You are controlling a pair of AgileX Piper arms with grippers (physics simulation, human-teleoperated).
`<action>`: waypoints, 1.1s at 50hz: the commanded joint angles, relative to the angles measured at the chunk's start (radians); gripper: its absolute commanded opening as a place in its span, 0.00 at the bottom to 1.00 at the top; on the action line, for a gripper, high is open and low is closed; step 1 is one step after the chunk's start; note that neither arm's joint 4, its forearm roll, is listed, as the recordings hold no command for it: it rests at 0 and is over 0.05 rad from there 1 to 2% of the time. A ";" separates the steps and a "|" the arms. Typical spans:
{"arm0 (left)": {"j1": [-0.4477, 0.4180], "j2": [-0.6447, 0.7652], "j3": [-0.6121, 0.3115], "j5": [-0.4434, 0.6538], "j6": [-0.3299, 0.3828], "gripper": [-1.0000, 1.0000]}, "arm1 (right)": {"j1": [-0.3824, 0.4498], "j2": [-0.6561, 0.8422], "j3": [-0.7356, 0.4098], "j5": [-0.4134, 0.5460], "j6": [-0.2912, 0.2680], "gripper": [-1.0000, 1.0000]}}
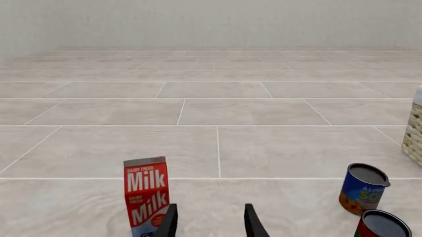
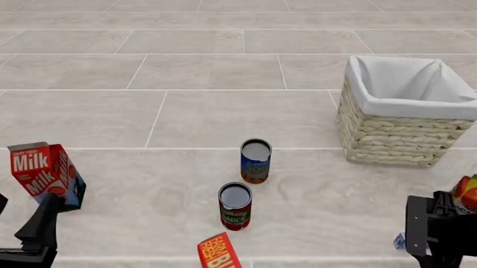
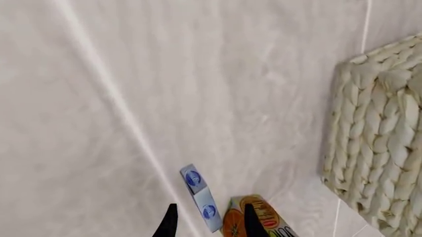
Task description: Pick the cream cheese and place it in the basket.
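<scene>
A: Where is the cream cheese [image 3: 200,197] to be found?

B: It is seen in the right wrist view, low in the frame, lying on the tiled surface [image 2: 209,111] just beside an orange juice carton [image 3: 254,217]. In the front view only a pale blue corner [image 2: 399,241] is visible at the lower right, the rest being hidden behind the right end effector [image 3: 207,222].

A: How are the end effectors held?

B: The right one's fingers are spread, with the box seen between their tips, so it is judged to be lined up for a grasp; nothing is pinched. The left end effector [image 1: 209,222] is also spread and empty, parked beside the milk carton [image 2: 46,174].

A: And the basket [image 2: 402,137]?

B: It is placed at the right of the front view, up-frame of the box, its lined mouth open to receive it. Two cans [image 2: 256,161] [image 2: 234,205] are left at centre, out of the way.
</scene>
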 commanded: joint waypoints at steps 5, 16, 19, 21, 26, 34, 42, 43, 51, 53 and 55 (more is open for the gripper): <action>0.000 0.000 0.000 0.000 0.000 1.00 | -0.010 0.081 -0.001 -0.064 -0.035 1.00; 0.000 0.000 0.000 0.000 0.000 1.00 | -0.024 0.165 0.010 -0.136 -0.045 1.00; 0.000 0.000 0.000 0.000 0.000 1.00 | -0.030 0.187 0.017 -0.160 -0.051 1.00; 0.000 0.000 0.000 0.000 0.000 1.00 | -0.044 0.205 0.018 -0.179 -0.065 1.00; 0.000 0.000 0.000 0.000 0.000 1.00 | -0.057 0.227 0.007 -0.187 -0.073 1.00; 0.000 0.000 0.000 0.000 0.000 1.00 | -0.072 0.266 -0.012 -0.205 -0.069 1.00; 0.000 0.000 0.000 0.000 0.000 1.00 | -0.065 0.270 -0.006 -0.218 -0.067 1.00; 0.000 0.000 0.000 0.000 0.000 1.00 | -0.061 0.264 -0.006 -0.214 -0.067 1.00; 0.000 0.000 0.000 0.000 0.000 1.00 | -0.062 0.224 0.015 -0.235 -0.117 0.00; 0.000 0.000 0.000 0.000 0.000 1.00 | -0.047 0.217 -0.020 -0.227 -0.089 0.00; 0.000 0.000 0.000 0.000 0.000 1.00 | -0.042 0.205 -0.033 -0.214 -0.088 0.00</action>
